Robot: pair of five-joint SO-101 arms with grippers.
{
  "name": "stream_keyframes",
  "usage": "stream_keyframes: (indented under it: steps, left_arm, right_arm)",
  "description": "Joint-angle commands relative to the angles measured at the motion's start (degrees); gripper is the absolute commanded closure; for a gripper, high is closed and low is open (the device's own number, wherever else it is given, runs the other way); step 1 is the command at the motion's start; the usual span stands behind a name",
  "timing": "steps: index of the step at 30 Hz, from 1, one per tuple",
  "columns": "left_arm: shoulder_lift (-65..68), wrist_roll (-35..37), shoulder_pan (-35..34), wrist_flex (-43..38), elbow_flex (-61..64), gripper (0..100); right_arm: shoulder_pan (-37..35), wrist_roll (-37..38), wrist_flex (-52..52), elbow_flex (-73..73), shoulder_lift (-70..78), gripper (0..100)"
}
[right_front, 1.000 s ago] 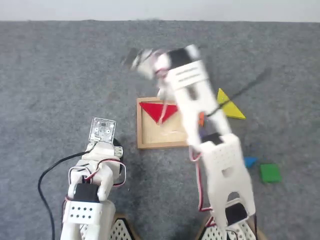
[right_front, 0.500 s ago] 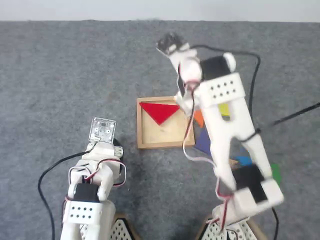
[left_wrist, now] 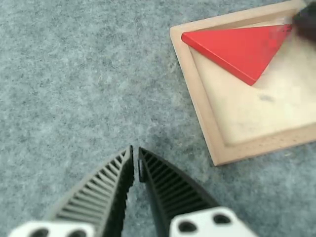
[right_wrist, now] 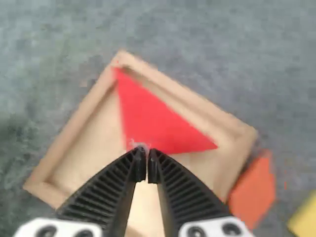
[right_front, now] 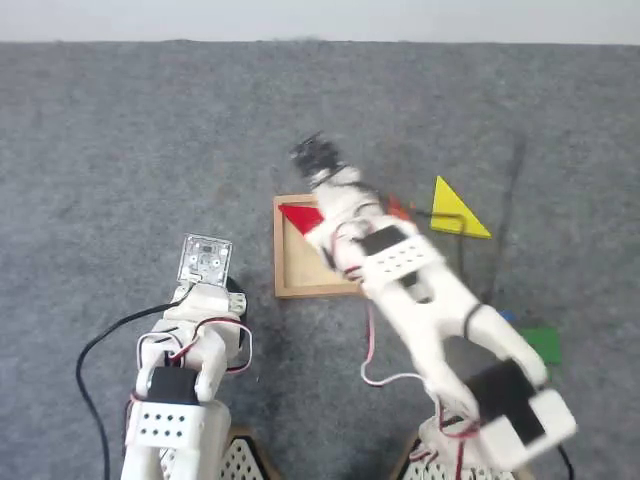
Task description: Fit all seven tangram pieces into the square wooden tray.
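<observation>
right gripper (right_wrist: 146, 157) pinched together above red triangle (right_wrist: 155, 123) in wooden tray (left_wrist: 200, 94) | left gripper (left_wrist: 136, 154) pinched together over grey carpet (left_wrist: 64, 84)

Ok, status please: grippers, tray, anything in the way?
Left gripper shut, over carpet beside tray. Right gripper shut, empty, above red triangle in tray. Orange piece lies outside, beside tray.

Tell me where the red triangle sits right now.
In the high view the red triangle lies inside the wooden tray, against its far rim, with the right tool shut over it.
</observation>
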Motion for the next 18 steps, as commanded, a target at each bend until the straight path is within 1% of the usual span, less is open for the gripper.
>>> stream_keyframes:
  steps: [1, 8, 12, 18]
  left_arm:
    - [-0.7, 0.35, -0.26, 0.09, -0.48, 98]
    - [-0.7, 0.35, -0.26, 0.09, -0.48, 98]
    - [-0.7, 0.35, -0.26, 0.09, -0.48, 98]
    - [-0.7, 0.35, -0.26, 0.09, -0.48, 98]
  right_arm:
    - [-4.0, -0.62, -2.07, -7.74, 6.37, 97.8]
    - [-5.41, -0.7, -1.8, -12.84, 15.6, 97.8]
    - [-4.79, -0.26, -1.71, -13.36, 16.4, 97.8]
    - [-1.71, -0.18, -1.63, -13.19, 16.13, 97.8]
